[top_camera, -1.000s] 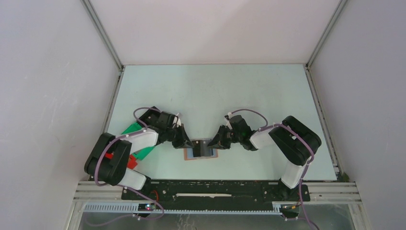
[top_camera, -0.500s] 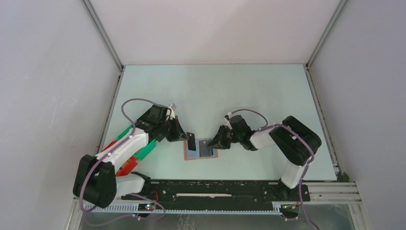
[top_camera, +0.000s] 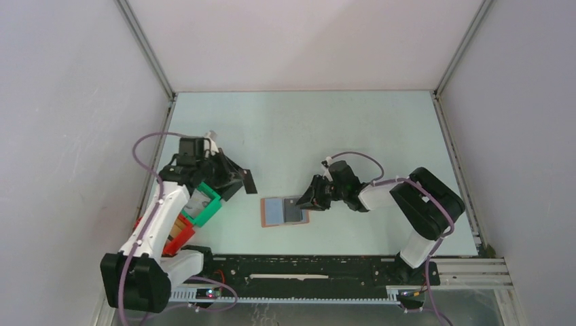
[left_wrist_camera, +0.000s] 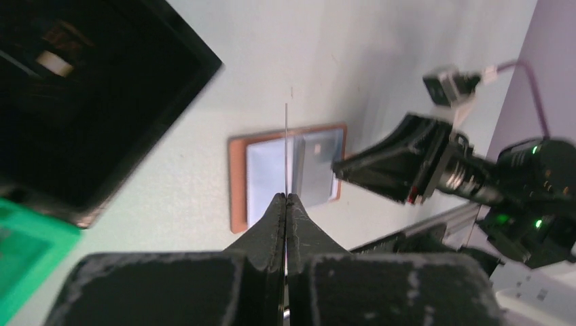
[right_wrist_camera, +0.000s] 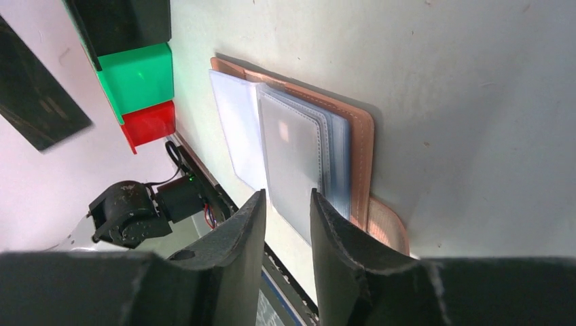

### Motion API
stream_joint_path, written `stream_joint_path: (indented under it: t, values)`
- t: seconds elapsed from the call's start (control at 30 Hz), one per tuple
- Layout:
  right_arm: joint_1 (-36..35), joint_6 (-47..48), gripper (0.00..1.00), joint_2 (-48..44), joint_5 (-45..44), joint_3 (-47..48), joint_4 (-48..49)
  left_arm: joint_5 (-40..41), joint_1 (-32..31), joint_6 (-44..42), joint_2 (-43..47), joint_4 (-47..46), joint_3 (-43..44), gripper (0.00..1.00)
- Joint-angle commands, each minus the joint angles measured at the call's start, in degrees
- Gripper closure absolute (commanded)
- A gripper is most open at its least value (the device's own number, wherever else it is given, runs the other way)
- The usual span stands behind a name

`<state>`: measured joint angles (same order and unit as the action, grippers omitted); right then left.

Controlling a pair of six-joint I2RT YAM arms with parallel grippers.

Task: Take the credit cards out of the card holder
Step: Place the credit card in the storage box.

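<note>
left claw was clamped shut on a black credit card, held off the bench just beside the green bin and left of the card holder. in the left wrist view the card showed edge-on as a thin line rising out of the closed fingertips. the tan card holder lay open and flat on the bench near its front edge, pale blue-grey panel on one half, clear sleeves on the other. right claw sat low at the holder's right edge, fingers a little apart over the sleeves, nothing clearly pinched. red bin sat beside the green one, black bin next to them.
</note>
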<state>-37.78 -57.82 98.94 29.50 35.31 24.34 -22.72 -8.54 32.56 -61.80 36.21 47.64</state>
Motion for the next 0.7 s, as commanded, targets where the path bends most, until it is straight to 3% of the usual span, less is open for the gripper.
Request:
stream_joint_path:
  t: [0.0,0.37,0.67]
  values:
    - [0.92,2.83,0.59,-3.92,-0.94,0.29,-2.78,-0.11,9.00,-1.06,1.59,1.60,4.63,1.00]
    - [2.90,6.55,0.54,-10.92,-2.69,0.21,-9.57,3.58,23.24,-0.95,-5.47,-4.30,7.01,1.00]
    - [3.03,6.42,0.54,-10.90,-2.78,0.20,-9.75,5.56,24.19,3.22,-11.62,-16.13,2.59,1.00]
